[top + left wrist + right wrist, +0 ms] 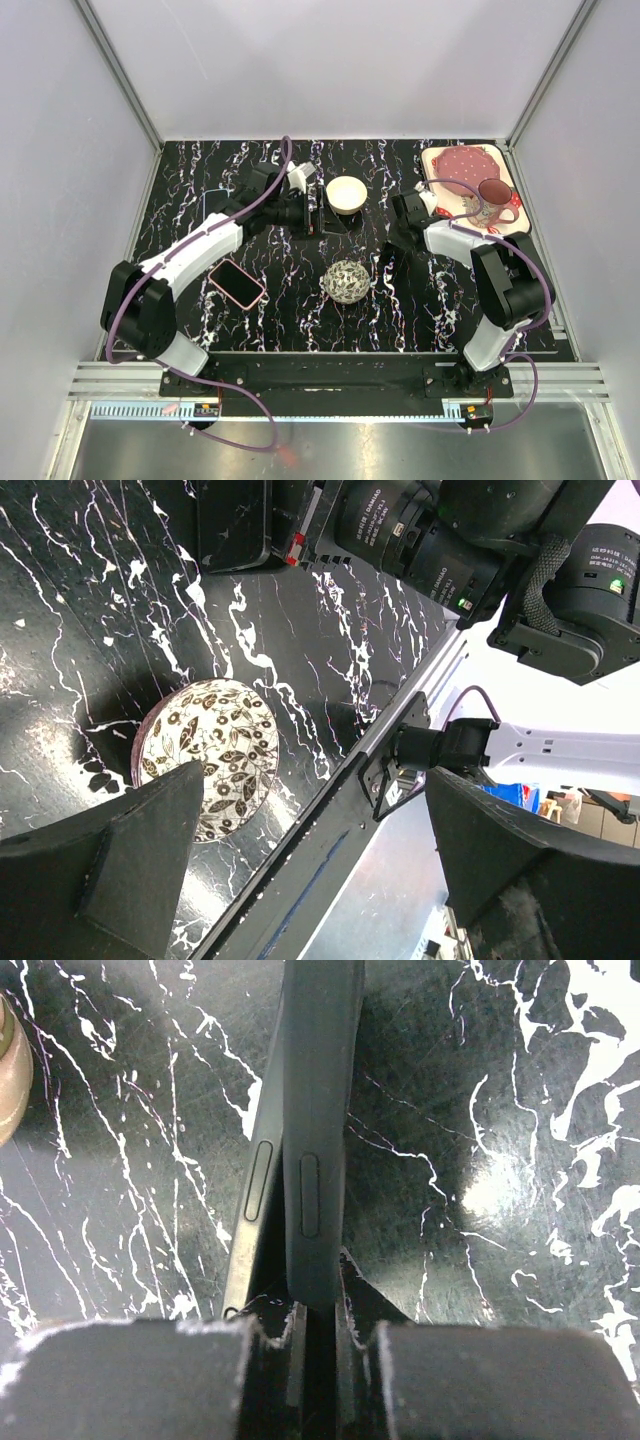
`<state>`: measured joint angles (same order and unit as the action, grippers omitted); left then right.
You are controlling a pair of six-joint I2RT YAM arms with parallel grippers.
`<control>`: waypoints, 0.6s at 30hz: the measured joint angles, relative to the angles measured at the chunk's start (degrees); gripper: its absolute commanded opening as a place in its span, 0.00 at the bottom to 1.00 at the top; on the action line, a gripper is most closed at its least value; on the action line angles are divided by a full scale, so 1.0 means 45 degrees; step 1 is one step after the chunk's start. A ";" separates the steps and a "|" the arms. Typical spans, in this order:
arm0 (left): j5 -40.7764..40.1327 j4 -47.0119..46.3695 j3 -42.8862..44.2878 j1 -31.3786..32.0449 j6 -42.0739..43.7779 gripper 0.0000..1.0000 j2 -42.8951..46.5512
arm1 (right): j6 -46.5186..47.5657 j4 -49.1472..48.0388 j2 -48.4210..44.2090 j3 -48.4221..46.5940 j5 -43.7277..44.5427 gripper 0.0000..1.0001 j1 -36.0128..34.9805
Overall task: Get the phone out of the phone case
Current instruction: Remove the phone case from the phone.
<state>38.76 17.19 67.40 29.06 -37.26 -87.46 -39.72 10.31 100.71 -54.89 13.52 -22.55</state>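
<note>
In the right wrist view my right gripper (318, 1325) is shut on the end of a dark phone case (320, 1110) that stands on edge over the marbled table. A grey phone (256, 1185) with a side button leans out of the case on its left, parted from it near my jaws. In the top view the right gripper (386, 262) holds this dark slab right of centre. My left gripper (316, 215) is open and empty at mid-table, apart from the case; its wide-spread fingers (120, 870) frame the left wrist view.
A pink-rimmed phone or case (237, 283) lies flat at the left. A patterned round bowl (347, 281) sits at centre, also in the left wrist view (205, 755). A cream bowl (346, 194) is behind it. A pink plate (462, 165) with a mug (496, 195) stands at the back right.
</note>
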 measured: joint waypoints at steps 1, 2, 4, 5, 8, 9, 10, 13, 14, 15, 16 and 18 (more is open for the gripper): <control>-0.0063 -0.0039 0.0000 0.0068 0.0019 0.94 -0.0005 | -0.0024 -0.0044 0.0005 0.0015 -0.0024 0.00 0.0019; -0.0131 -0.0058 0.0000 0.0112 0.0063 0.94 -0.0010 | -0.0029 -0.0141 0.0015 0.0024 -0.0068 0.00 0.0039; -0.0413 -0.0073 0.0000 0.0223 0.0214 0.94 -0.0010 | -0.0019 -0.0306 0.0034 0.0053 -0.0165 0.00 0.0063; -0.0568 -0.0078 0.0000 0.0282 0.0350 0.94 -0.0010 | -0.0024 -0.0355 0.0024 0.0078 -0.0194 0.00 0.0087; -0.1117 -0.0121 0.0000 0.0578 0.0855 0.94 -0.0010 | -0.0053 -0.0437 -0.0121 0.0117 -0.0282 0.00 0.0131; -0.1350 -0.0126 0.0000 0.0733 0.1039 0.94 -0.0024 | -0.0058 -0.0423 -0.0160 0.0112 -0.0301 0.00 0.0141; -0.1593 -0.0151 0.0005 0.0908 0.1229 0.93 -0.0049 | -0.0058 -0.0359 -0.0296 0.0087 -0.0321 0.00 0.0141; -0.2861 -0.0403 -0.0005 0.1617 0.1899 0.92 -0.0359 | -0.0053 0.0092 -0.0321 -0.0175 -0.0481 0.00 0.0189; -0.2997 -0.0457 -0.0005 0.1846 0.1957 0.92 -0.0398 | -0.0053 0.0374 -0.0316 -0.0321 -0.0597 0.00 0.0194; -0.3381 -0.0831 -0.0131 0.2113 0.2064 0.92 -0.0471 | -0.0049 0.0753 -0.0316 -0.0520 -0.0729 0.00 0.0194; -0.3706 -0.1200 -0.0321 0.2331 0.2157 0.92 -0.0500 | -0.0053 0.1239 -0.0316 -0.0782 -0.0942 0.00 0.0194; -0.4206 -0.1846 -0.0690 0.2618 0.2278 0.92 -0.0505 | -0.0053 0.2608 -0.0277 -0.1515 -0.1661 0.00 0.0189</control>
<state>19.84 8.88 64.29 40.84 -27.00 -89.73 -39.97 22.04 99.46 -61.71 6.04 -21.69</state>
